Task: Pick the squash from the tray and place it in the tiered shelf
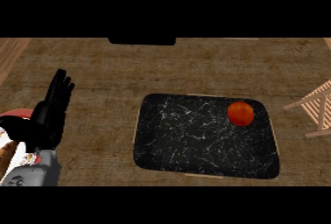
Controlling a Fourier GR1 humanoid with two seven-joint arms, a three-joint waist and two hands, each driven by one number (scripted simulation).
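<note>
The desk (97, 70) has a brown, mottled top with a worn, scratched look, and it fills nearly the whole head view; strips of lighter wood grain show at its far left and far right edges. The left hand (48, 114) stands at the view's left side, fingers straight and pointing up, apart from everything on the desk and holding nothing; its grey forearm comes up from the lower left corner. To the right of that hand lies the tray (187, 144), a black square slab with rounded corners and thin white veining like marble. The squash (241, 113), orange-red and rounded, sits on the tray's far right part, well apart from the hand. Further right still, at the view's edge, the pale wooden slats of the tiered shelf (315, 108) reach in, just beside the tray's right corner. A dark flat object (142, 41) lies at the desk's far edge, too cut off to identify. The right hand does not show.
</note>
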